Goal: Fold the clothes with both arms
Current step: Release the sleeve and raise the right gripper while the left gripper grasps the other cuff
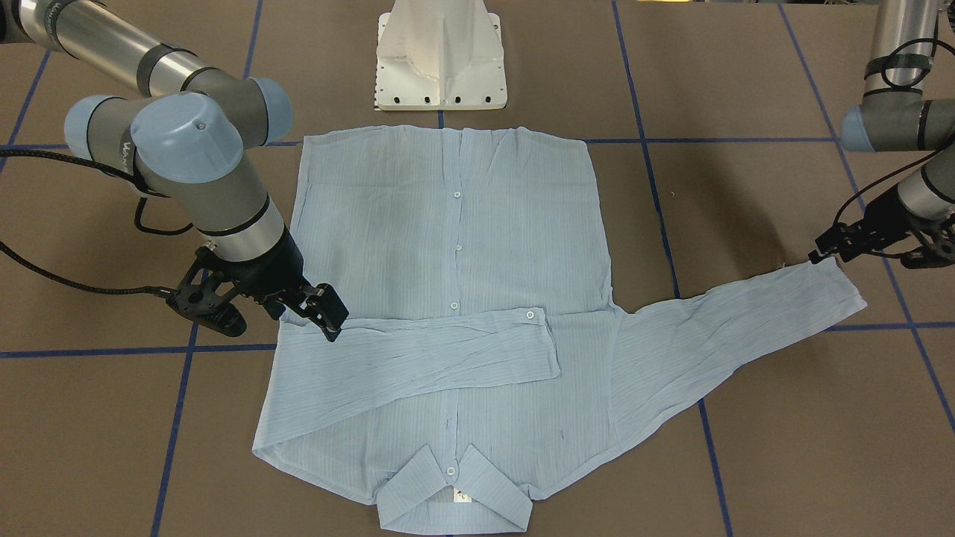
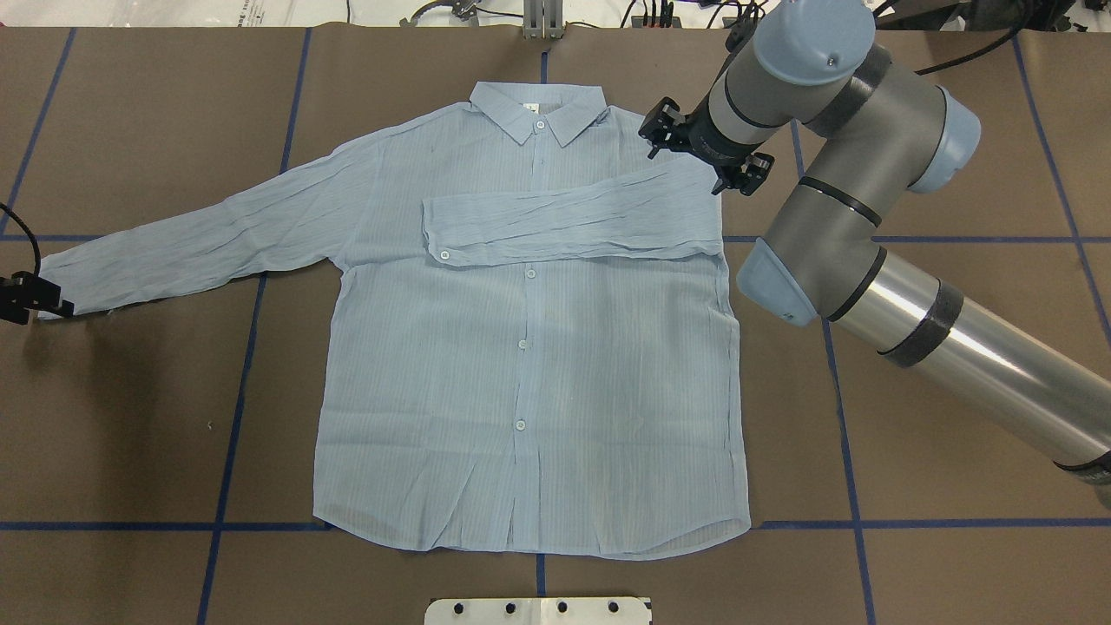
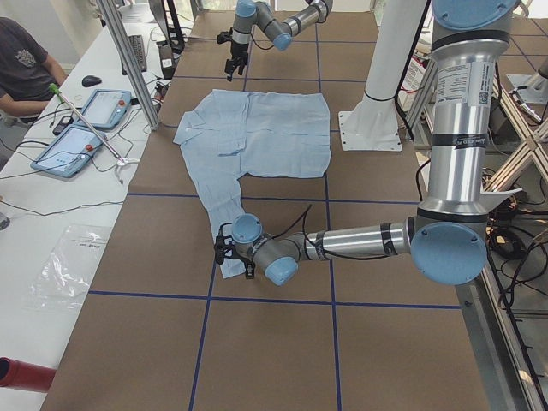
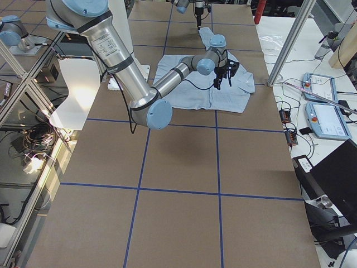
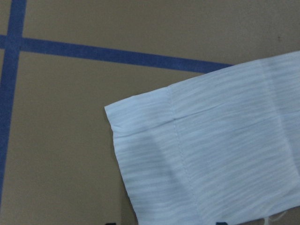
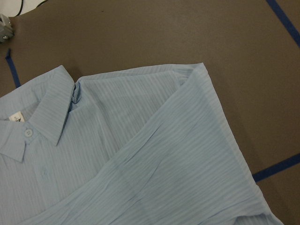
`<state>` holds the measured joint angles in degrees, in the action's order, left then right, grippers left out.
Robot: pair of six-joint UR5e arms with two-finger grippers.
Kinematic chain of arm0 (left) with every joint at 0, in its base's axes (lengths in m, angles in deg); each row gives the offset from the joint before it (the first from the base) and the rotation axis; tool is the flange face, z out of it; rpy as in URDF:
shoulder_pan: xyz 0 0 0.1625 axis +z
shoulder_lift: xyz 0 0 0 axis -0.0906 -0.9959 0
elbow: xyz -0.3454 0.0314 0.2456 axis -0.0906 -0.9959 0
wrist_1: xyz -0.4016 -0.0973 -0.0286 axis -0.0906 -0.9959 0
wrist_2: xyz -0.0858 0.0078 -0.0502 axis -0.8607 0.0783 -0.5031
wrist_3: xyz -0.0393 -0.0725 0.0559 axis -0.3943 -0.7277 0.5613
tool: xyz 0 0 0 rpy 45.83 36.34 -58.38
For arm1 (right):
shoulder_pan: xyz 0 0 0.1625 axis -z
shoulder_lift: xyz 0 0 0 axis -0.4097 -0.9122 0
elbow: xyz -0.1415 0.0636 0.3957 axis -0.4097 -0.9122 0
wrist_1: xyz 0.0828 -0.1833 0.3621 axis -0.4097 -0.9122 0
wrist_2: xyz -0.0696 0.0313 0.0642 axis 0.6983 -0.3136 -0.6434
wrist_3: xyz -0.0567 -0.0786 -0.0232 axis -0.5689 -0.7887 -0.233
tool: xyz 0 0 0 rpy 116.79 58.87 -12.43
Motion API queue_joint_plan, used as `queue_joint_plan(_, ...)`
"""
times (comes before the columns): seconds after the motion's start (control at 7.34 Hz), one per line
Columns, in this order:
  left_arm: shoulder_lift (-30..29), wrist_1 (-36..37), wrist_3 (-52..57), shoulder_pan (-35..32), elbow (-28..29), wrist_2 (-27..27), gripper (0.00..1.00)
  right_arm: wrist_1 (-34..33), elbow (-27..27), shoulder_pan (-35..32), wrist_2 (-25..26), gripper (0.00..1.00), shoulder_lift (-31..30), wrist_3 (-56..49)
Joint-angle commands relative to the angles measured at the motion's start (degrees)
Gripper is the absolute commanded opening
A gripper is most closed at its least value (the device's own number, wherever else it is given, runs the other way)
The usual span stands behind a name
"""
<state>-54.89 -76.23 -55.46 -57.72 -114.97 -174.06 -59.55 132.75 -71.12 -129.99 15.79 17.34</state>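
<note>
The light-blue shirt (image 2: 521, 365) lies flat and buttoned on the brown table, collar (image 2: 538, 113) at the far side. One sleeve (image 2: 564, 221) is folded across the chest. My right gripper (image 2: 701, 156) hovers open just above that sleeve's shoulder fold (image 6: 187, 122), holding nothing. The other sleeve (image 2: 200, 243) stretches out flat to the side. Its cuff (image 5: 211, 164) lies under my left gripper (image 1: 869, 255), whose tips stand wide apart on either side of the cuff's end, so it is open.
The white pedestal base (image 1: 440, 60) stands just beyond the shirt's hem. Blue tape lines (image 2: 260, 525) grid the table. In the exterior left view a seated person (image 3: 26, 68) and tablets (image 3: 103, 107) are at a side bench behind metal posts.
</note>
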Motion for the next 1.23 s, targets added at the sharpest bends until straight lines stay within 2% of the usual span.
queue_joint_plan(0.0,0.01,-0.32,-0.16,0.17,-0.28,0.14,0.48,-0.16,0.98,-0.26,0.03,0.99,-0.29,0.09)
queue_joint_plan(0.14,0.19,-0.41,0.1,0.17,-0.11,0.32,0.38,-0.33,2.55,-0.26,0.03,0.99,-1.33,0.09)
queue_joint_plan(0.27,0.36,-0.5,0.01,0.0,-0.28,0.41,0.22,-0.34,3.96,-0.26,-0.05,0.99,-2.47,0.09)
queue_joint_plan(0.41,0.54,-0.41,0.01,-0.01,-1.33,0.41,0.0,-0.34,4.15,-0.35,0.03,0.99,-2.66,0.09)
queue_joint_plan(0.68,0.63,1.59,-0.34,-0.44,-7.19,0.06,0.0,-0.34,4.06,-0.53,0.12,0.99,-3.1,0.0)
queue_joint_plan(0.82,-1.03,5.96,-0.42,-0.45,-9.4,0.14,0.0,-0.25,3.97,-0.88,0.12,0.99,-4.06,-0.09)
queue_joint_plan(1.09,-12.5,17.12,-3.74,-0.53,-11.61,0.41,0.0,0.1,4.32,-2.54,-0.31,0.99,-6.43,-4.27)
